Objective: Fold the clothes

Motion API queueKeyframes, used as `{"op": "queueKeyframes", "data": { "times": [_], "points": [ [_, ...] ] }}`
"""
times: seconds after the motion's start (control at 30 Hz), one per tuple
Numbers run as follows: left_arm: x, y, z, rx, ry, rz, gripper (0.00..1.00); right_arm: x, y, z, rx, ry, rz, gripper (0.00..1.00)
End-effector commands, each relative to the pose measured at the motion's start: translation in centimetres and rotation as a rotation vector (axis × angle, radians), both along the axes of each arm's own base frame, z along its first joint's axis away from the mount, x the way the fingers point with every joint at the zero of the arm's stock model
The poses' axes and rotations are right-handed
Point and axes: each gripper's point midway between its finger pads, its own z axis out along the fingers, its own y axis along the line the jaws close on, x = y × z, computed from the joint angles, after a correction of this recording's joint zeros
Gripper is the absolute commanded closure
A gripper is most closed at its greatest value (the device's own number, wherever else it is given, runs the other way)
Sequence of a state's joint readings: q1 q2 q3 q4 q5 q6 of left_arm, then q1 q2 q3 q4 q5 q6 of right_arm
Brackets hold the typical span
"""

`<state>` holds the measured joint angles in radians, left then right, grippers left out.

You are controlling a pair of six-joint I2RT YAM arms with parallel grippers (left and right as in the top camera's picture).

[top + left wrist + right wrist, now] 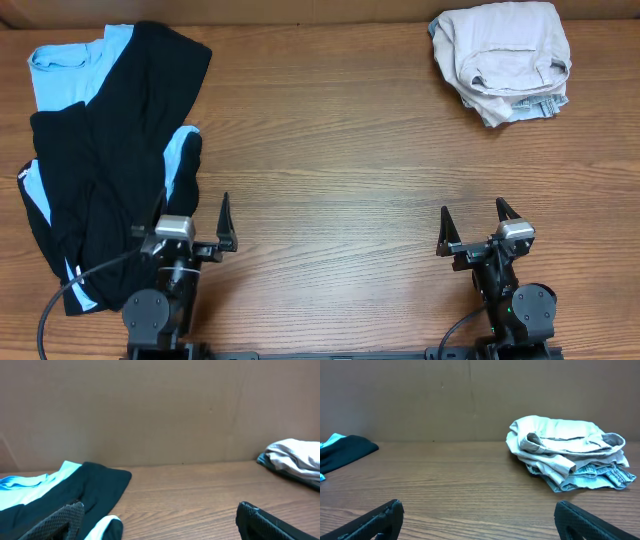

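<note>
khaki shorts folded atop denim shorts — black trousers, blue shirt left

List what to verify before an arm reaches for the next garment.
1. Left gripper open, empty: ok.
2. Right gripper open, empty: ok.
3. Khaki shorts piled on denim shorts, far right: ok.
4. Black trousers spread flat: not ok, rumpled over light-blue shirt.
5. Bare table midway for folding: ok.
6. Left gripper's finger clear of trousers: cannot tell.
</note>
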<state>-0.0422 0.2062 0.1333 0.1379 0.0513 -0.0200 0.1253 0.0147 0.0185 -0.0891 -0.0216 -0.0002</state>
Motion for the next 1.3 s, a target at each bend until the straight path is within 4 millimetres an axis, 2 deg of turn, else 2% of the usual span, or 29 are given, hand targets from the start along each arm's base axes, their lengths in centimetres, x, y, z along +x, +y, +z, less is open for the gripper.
{"op": "queueKeyframes", "data": {
  "times": [0.0,0.43,0.63,0.87,1.27],
  "points": [
    [-0.3,1.0,-0.5,-0.016,-0.024,0.045,0.0,0.0,0.0,-0.1,0.001,-0.006,0.0,0.0],
    [-1.0,2.0,-2.0,-0.017,-0.055,0.085,0.0,0.0,0.0,-0.1,0.001,-0.006,0.0,0.0],
    [-0.9,1.9,-3.4,-0.015,-0.004,0.078,0.0,0.0,0.0,-0.1,0.001,-0.006,0.0,0.0],
    [-0.9,1.6,-6.9,-0.027,0.141,0.062,0.0,0.0,0.0,-0.1,0.001,-0.006,0.0,0.0],
    [-0.9,1.6,-6.9,-0.027,0.14,0.062,0.0,0.0,0.0,-0.1,0.001,-0.006,0.0,0.0]
  ]
}}
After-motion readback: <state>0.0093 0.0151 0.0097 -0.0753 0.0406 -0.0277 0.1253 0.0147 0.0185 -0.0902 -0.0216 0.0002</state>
